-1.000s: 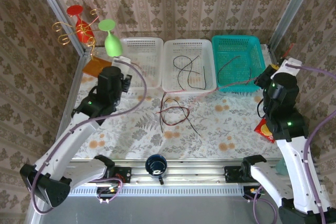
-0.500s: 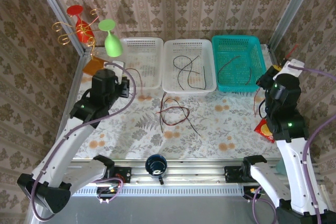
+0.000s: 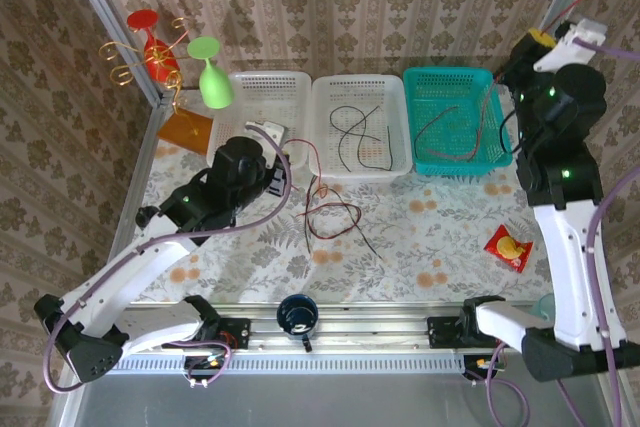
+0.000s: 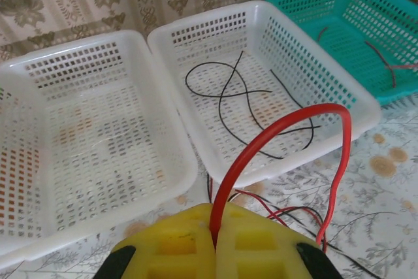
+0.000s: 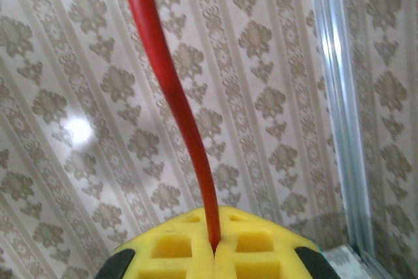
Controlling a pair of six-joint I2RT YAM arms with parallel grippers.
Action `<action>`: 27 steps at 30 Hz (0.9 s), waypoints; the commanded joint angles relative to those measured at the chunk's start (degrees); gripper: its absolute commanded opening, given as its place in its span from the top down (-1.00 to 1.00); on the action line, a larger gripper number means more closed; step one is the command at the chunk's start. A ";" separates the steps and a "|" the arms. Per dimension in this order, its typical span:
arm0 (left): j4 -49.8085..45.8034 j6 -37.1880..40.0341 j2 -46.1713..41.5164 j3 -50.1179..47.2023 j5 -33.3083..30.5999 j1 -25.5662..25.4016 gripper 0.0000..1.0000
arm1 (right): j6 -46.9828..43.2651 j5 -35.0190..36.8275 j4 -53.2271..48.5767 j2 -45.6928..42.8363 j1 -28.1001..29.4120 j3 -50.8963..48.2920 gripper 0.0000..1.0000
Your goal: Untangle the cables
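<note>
1. The left gripper (image 4: pixel 214 233) is clenched on a red cable (image 4: pixel 277 125), with the wire pinched between its yellow pads.
2. From the pads that cable rises in a tall loop in front of the middle basket (image 4: pixel 202 19). It then drops on the right toward the table.
3. Seen from above, the left gripper sits just beside the middle basket's near-left corner, with the left basket (image 3: pixel 268 77) behind it.
4. Several black cables (image 4: pixel 228 93) lie crossed over one another on the floor of the middle basket, touching neither gripper.
5. A loose tangle of red and black cables (image 3: pixel 335 217) lies on the table just in front of the middle basket. The wire the left gripper holds trails down toward this tangle.
6. The right gripper (image 5: pixel 214 245) is shut tight on a second red cable (image 5: pixel 171 89), which runs up from between its pads against the patterned wall.
7. Seen from above, the right gripper is raised high, well to the right of the middle basket and past the teal basket (image 3: pixel 452 73).
8. The teal basket stands just beside the middle basket on its right. The second red cable hangs down into it, and thin wires lie on its floor.
</note>
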 commanded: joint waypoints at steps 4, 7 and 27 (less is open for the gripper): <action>1.88 -3.29 0.94 0.73 -2.91 -2.87 1.00 | -3.35 -2.87 4.66 12.04 -0.55 13.23 1.00; 2.75 -4.56 0.77 -0.01 -3.45 -4.39 1.00 | -4.55 -3.61 4.26 17.96 -1.44 18.40 1.00; 2.91 -6.58 1.66 -0.93 -4.54 -9.18 1.00 | 3.93 -2.85 -18.02 41.96 -3.95 10.79 1.00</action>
